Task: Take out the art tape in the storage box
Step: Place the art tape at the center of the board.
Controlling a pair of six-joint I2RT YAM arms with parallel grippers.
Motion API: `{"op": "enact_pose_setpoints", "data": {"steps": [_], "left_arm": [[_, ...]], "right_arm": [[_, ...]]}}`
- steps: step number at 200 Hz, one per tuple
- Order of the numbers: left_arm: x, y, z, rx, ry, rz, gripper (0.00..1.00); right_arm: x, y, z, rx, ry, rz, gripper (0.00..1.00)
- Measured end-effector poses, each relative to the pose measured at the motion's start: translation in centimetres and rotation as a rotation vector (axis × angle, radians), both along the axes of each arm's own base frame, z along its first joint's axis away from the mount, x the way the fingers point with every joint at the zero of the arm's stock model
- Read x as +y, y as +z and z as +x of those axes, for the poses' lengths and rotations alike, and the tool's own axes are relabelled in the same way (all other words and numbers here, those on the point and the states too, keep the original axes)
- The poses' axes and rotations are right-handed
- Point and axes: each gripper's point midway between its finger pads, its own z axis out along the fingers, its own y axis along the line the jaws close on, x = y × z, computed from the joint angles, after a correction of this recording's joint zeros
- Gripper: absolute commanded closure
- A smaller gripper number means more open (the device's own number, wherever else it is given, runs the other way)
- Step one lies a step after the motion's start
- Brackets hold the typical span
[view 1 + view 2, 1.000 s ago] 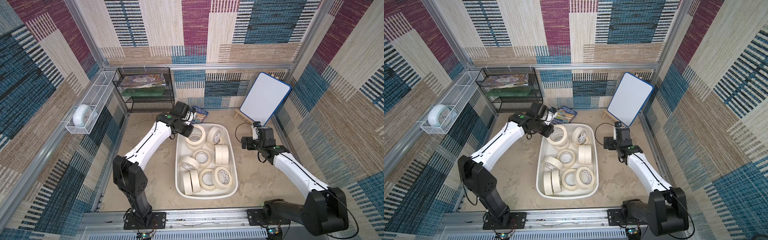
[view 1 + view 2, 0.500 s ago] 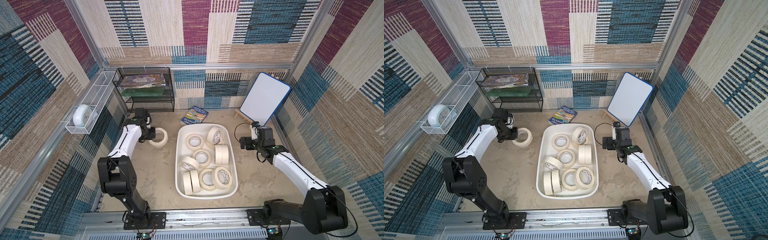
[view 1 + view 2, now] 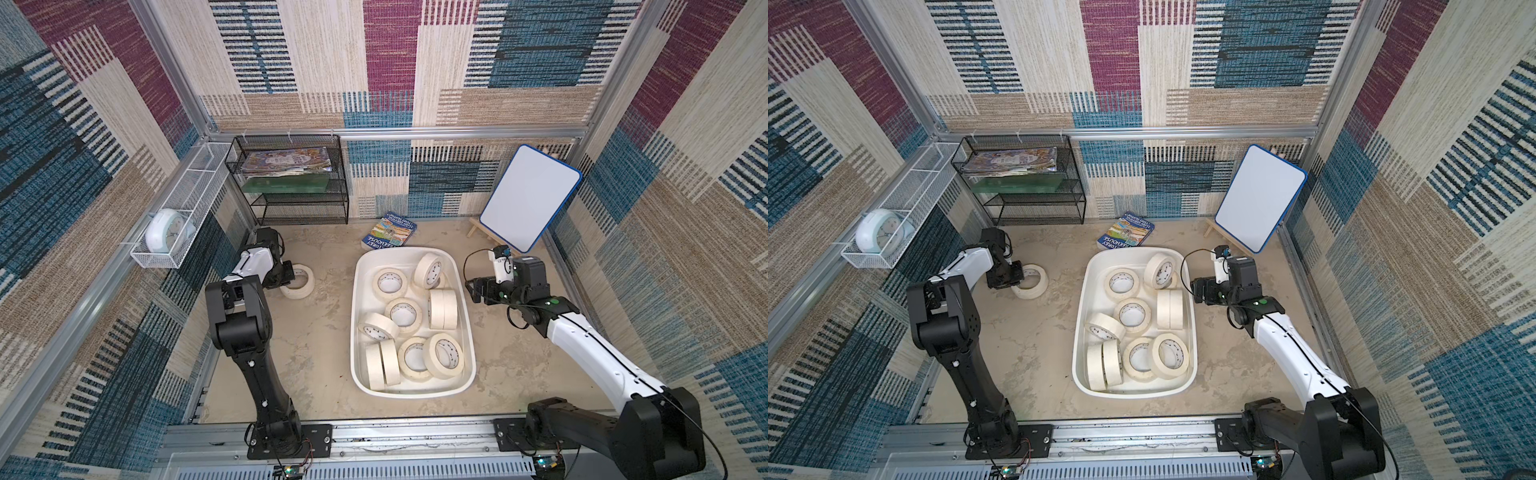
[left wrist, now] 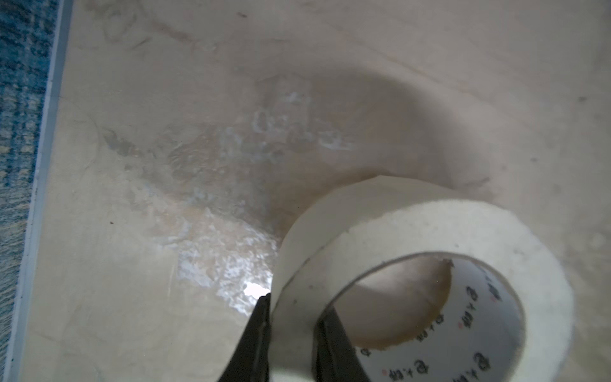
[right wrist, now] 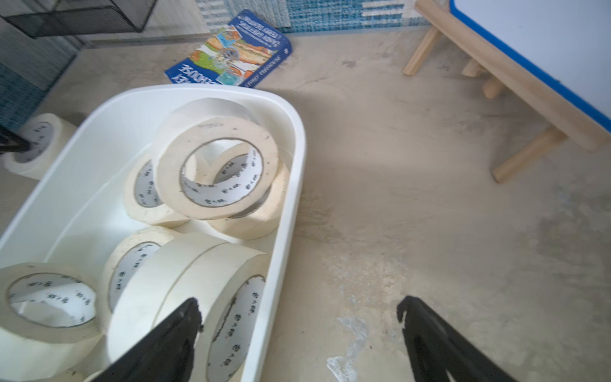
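Gripped roll (image 4: 420,264): one cream ring of the art tape, outside the tub, down at the floor (image 3: 316,332) and well to the left of it.
Left gripper (image 4: 292,314): I had it clamped on that roll's wall, one finger (image 4: 258,330) outside and the other inside the core.
Core print: small dark characters and red dots on white. I could not read them.
Art tape (image 3: 402,313): the other rolls lay in the storage box, some flat, some on edge in pairs, one leaning near the far end.
Storage box (image 3: 356,332): a white tub on the floor between my two arms.
Right gripper (image 5: 299,307): my fingers (image 5: 165,340) stood wide apart, holding nothing, just beside the box's right rim near its far end.
Book (image 3: 1126,235): blue cover, flat on the floor just past the box's far end. I read "STOREY TREEHOUSE" on it.
Whiteboard (image 3: 530,199): blank and blue-edged, leaning on a wooden easel (image 5: 496,99) at the far right.
Wire rack (image 3: 291,183): black, against the back wall, with colourful magazines on its top shelf, their titles too small to read.
Wire basket (image 3: 183,208): white, on the left wall, holding a pale clock (image 3: 166,230).
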Motion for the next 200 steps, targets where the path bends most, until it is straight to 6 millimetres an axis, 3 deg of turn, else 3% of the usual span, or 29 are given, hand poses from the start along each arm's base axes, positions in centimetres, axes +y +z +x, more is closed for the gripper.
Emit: {"op": "enact_pose_setpoints", "data": {"steps": [24, 72, 127, 137, 154, 167, 183, 200], "left_arm": [[1.0, -0.5, -0.1, -0.002, 0.035, -0.002, 1.0], [2.3, -0.9, 0.3, -0.03, 0.083, 0.013, 1.0], [3.5, -0.8, 1.6, -0.053, 0.117, 0.026, 1.0], [3.5, -0.8, 1.7, -0.054, 0.116, 0.024, 0.89], [3.5, -0.8, 1.7, -0.058, 0.116, 0.025, 0.59], [3.5, -0.8, 1.6, -0.067, 0.114, 0.028, 0.43], [3.3, -1.2, 0.9, -0.056, 0.114, 0.027, 0.31], [3.2, -0.9, 0.1, -0.056, 0.116, 0.03, 0.26]], "right_arm": [[2.4, 1.4, -0.4, -0.015, 0.099, 0.121, 0.28], [7.0, 0.9, -0.4, 0.123, 0.259, 0.364, 0.25], [10.3, 0.5, 1.1, 0.225, 0.31, 0.46, 0.27], [10.7, 0.0, 1.7, 0.246, 0.307, 0.464, 0.28], [11.1, -0.9, 3.0, 0.27, 0.295, 0.461, 0.29], [11.4, -1.3, 4.2, 0.278, 0.292, 0.459, 0.32], [11.8, -2.0, 5.2, 0.299, 0.291, 0.462, 0.33], [12.4, -2.8, 5.8, 0.322, 0.294, 0.464, 0.33]]}}
